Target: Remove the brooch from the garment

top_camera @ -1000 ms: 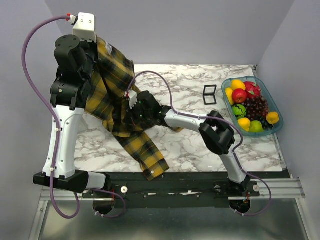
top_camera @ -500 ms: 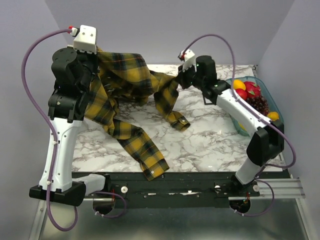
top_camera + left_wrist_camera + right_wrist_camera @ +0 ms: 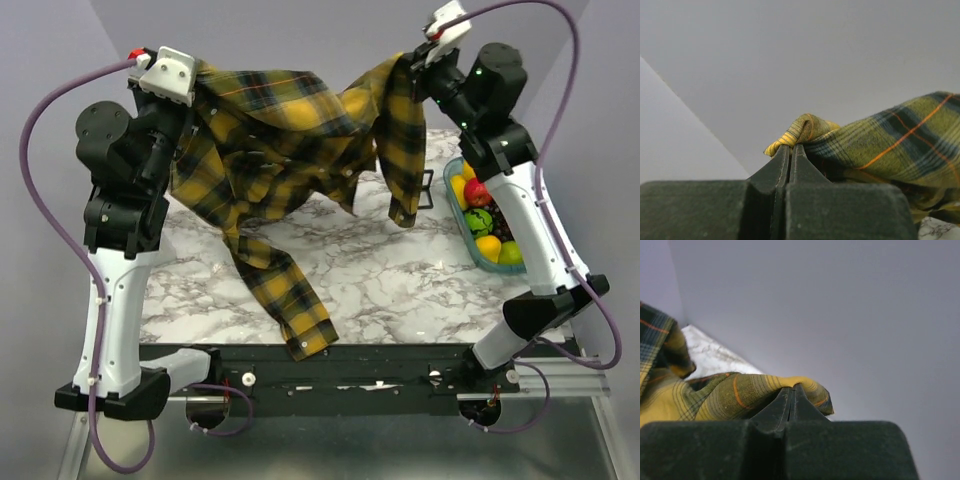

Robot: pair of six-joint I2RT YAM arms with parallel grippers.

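Observation:
The garment (image 3: 290, 130), a yellow and dark plaid shirt, hangs stretched in the air between both arms. One sleeve trails down onto the marble table (image 3: 400, 290) toward the near edge. My left gripper (image 3: 196, 72) is shut on a fold of the garment at the top left; the pinched cloth (image 3: 800, 131) shows in the left wrist view. My right gripper (image 3: 410, 62) is shut on another fold at the top right, and the right wrist view shows that cloth (image 3: 765, 390). The brooch is not visible in any view.
A teal bowl (image 3: 553, 215) of mixed fruit stands at the table's right edge. A small black square frame (image 3: 424, 190) sits beside it, partly behind the hanging cuff. Grey walls close in the back and sides.
My right gripper has taken hold of the garment low on the table and risen up and to the right with it. The shirt now spreads out between both raised arms.

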